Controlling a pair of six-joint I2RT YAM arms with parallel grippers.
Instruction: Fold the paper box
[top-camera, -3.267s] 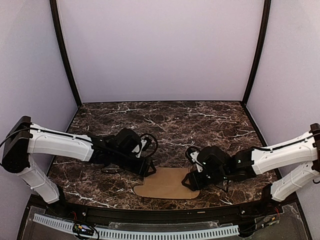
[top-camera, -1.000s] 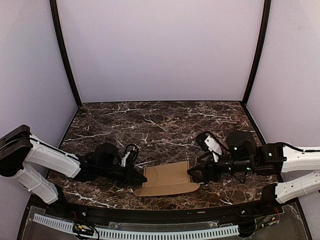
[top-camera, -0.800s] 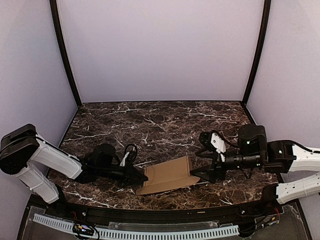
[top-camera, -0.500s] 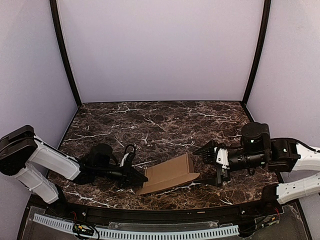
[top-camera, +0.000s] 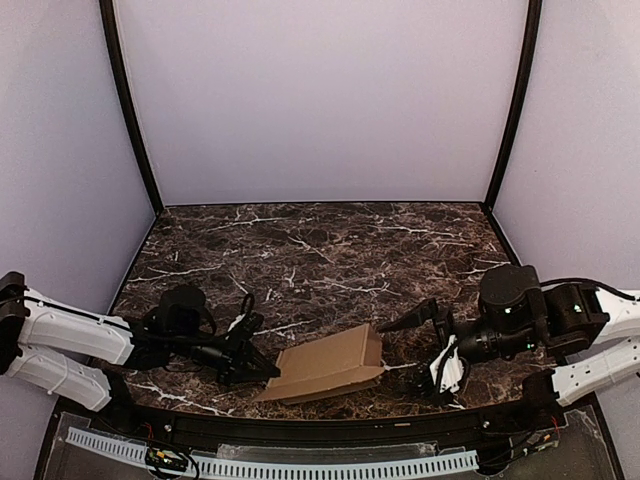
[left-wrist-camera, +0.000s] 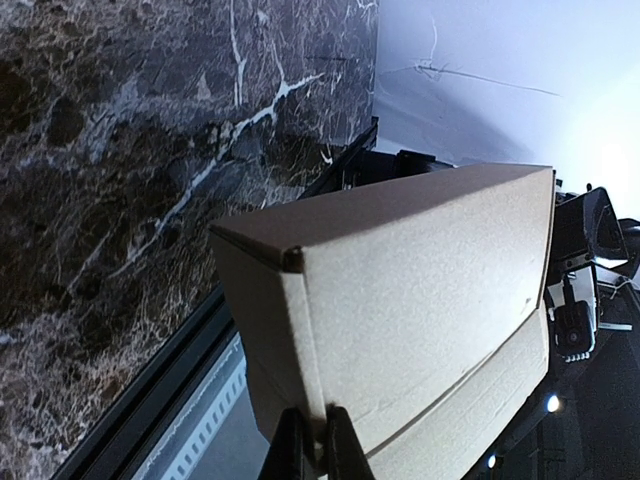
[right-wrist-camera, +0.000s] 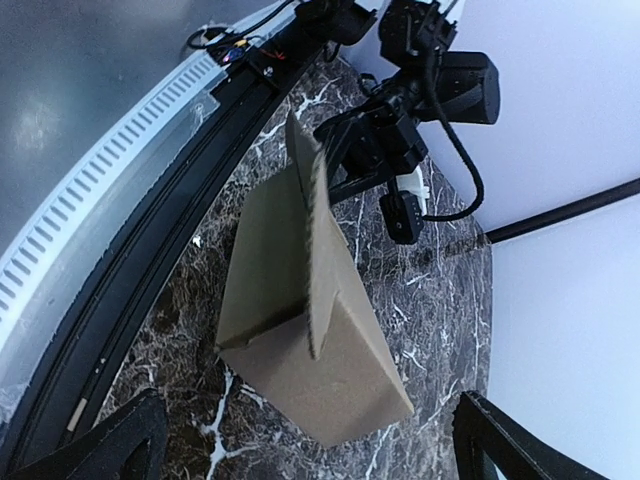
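Open marble table (top-camera: 330, 245) stretches from the side wall on my left back to the rear wall (top-camera: 320, 100), behind both arms. My left gripper (top-camera: 266, 371) lies low near the front rail (top-camera: 330, 425), its fingers (left-wrist-camera: 292, 452) pinched together on the lower edge of the paper box (top-camera: 325, 365). The box is partly folded and sits tilted close to the table's near edge, between the grippers. My right gripper (top-camera: 425, 350) waits just beside its right end, fingers spread wide and holding nothing. I cannot tell whether a tip touches the cardboard.
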